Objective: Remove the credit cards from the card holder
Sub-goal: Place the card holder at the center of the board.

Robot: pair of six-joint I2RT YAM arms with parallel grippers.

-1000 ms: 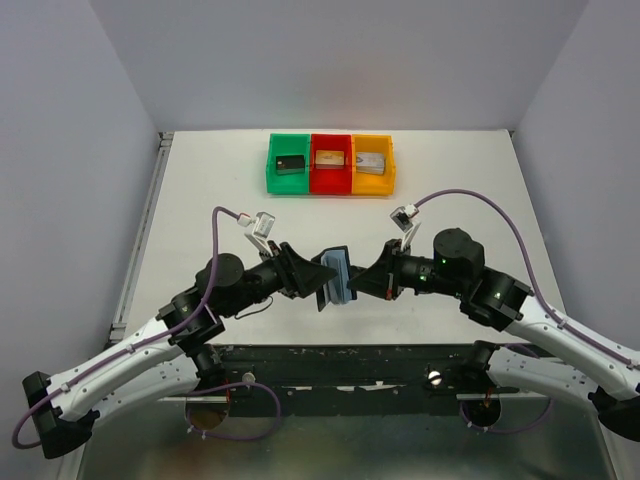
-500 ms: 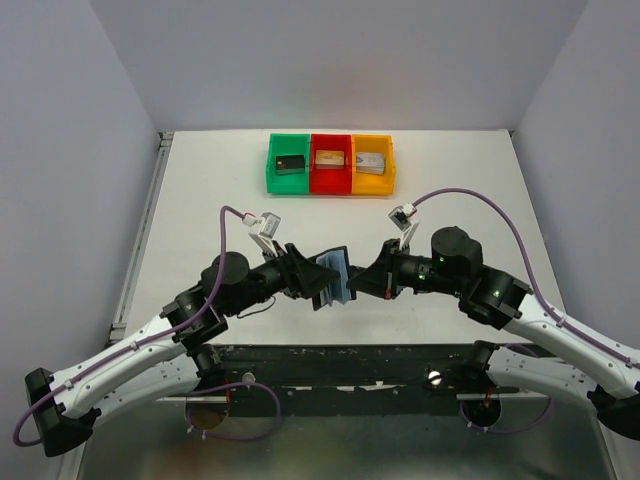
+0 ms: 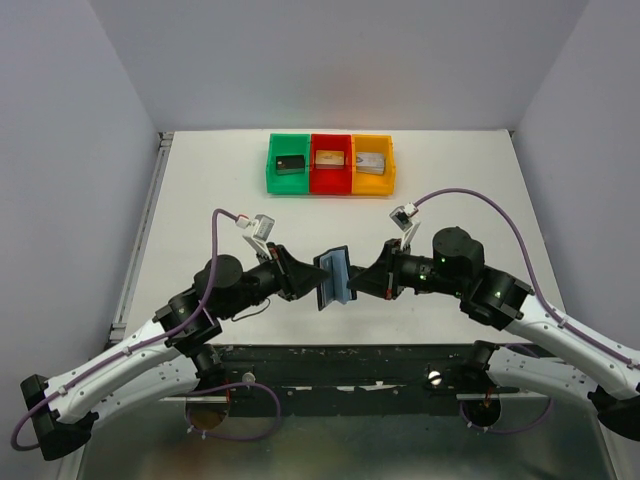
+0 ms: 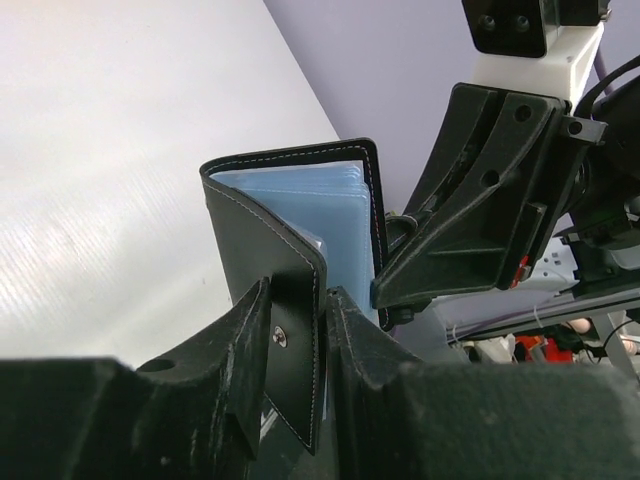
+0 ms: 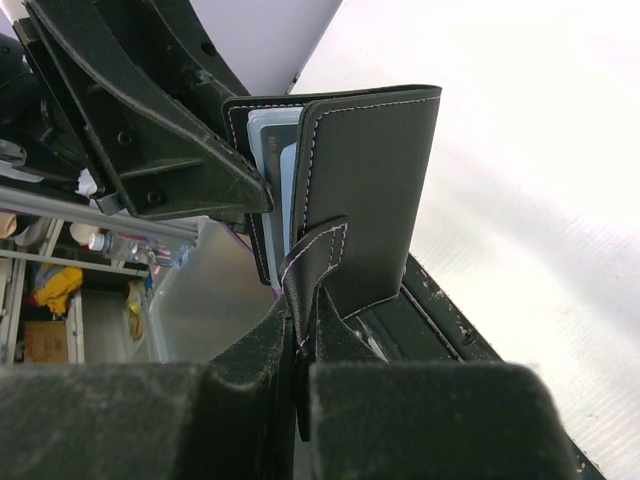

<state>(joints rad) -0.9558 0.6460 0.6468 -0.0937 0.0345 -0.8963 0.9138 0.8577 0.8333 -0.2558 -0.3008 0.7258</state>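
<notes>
A black, white-stitched card holder [image 3: 335, 274], blue-grey inside, is held half-open above the front of the table [image 3: 220, 190], midway between the arms. It stands on edge, long axis running near-to-far, covers facing either arm. The left gripper [image 4: 297, 315] is closing on one cover; the right gripper [image 5: 305, 300] pinches the other's flap.
</notes>
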